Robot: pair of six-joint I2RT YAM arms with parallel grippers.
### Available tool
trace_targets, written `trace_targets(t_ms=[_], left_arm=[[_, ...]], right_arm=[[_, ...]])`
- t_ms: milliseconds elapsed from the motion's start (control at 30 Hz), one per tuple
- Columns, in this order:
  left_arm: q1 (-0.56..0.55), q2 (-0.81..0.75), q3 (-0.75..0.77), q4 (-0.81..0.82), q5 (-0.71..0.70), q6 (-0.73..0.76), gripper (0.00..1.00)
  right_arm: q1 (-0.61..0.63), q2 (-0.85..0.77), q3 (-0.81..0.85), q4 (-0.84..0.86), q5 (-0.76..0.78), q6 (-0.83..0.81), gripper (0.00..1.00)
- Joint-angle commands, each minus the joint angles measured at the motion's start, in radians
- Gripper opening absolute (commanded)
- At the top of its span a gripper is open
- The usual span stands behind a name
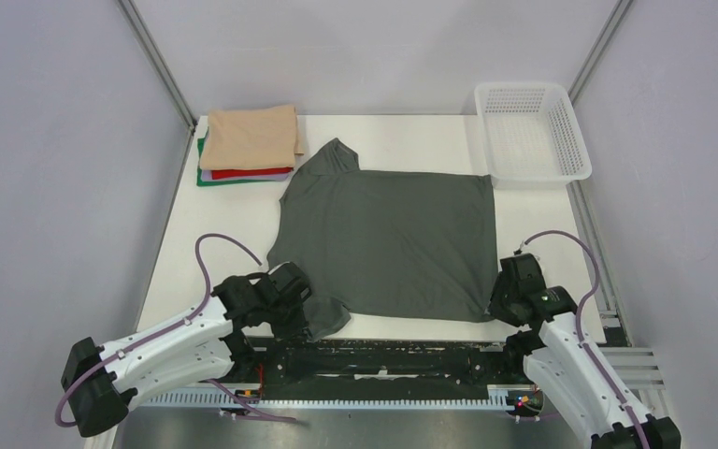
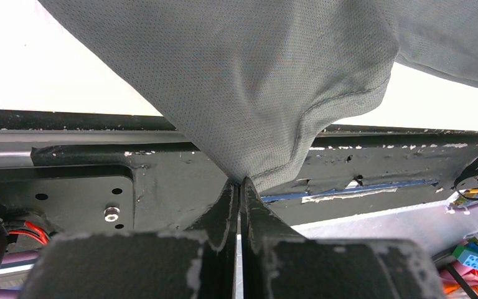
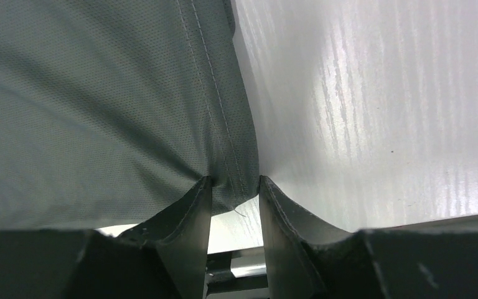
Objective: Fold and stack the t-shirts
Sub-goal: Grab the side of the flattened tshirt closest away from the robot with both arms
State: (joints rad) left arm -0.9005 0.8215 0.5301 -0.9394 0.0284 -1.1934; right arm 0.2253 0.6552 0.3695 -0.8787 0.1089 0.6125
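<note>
T-shirts: 5 counted, 1 charcoal-grey t-shirt [image 1: 388,243] spread flat mid-table, 4 folded in one stack at the far-left corner.
Stack from the top: tan t-shirt [image 1: 252,137], red t-shirt [image 1: 252,174], lavender t-shirt, green t-shirt [image 1: 208,178] (only the edges of the lower three show). 1 white lattice basket [image 1: 531,131] sits at the far right of the table [image 1: 411,131], its near-left corner just beside the grey shirt's far-right corner. The grey shirt has its sleeves to the left and its hem to the right. 2 grippers, both at its near edge: left gripper [image 2: 241,182] has its fingers pressed together on the near-left sleeve, with the cloth pulled to a peak at the tips. Right gripper [image 3: 234,180] is closing on the near-right hem corner, its fingers a narrow gap apart and the stitched hem bunched between them.
</note>
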Motion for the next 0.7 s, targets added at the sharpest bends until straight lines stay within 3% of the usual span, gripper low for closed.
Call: trace_targets(t_ms=[0, 133, 333, 667], left_arm=[[-0.006, -0.013, 0.016, 0.022, -0.015, -0.003, 0.02], [-0.006, -0.004, 0.025, 0.033, -0.022, 0.006, 0.02], [-0.004, 0.008, 0.071, 0.088, -0.050, 0.060, 0.02], [0.058, 0.191, 0.234, 0.209, -0.050, 0.238, 0.02]], right_arm=[[0.004, 0.008, -0.047, 0.034, -0.063, 0.016, 0.36], [0.005, 0.013, -0.040, 0.064, -0.030, 0.014, 0.26], [0.005, 0.038, 0.026, 0.089, 0.022, -0.020, 0.00], [0.004, 0.143, 0.161, 0.159, 0.015, -0.095, 0.00]])
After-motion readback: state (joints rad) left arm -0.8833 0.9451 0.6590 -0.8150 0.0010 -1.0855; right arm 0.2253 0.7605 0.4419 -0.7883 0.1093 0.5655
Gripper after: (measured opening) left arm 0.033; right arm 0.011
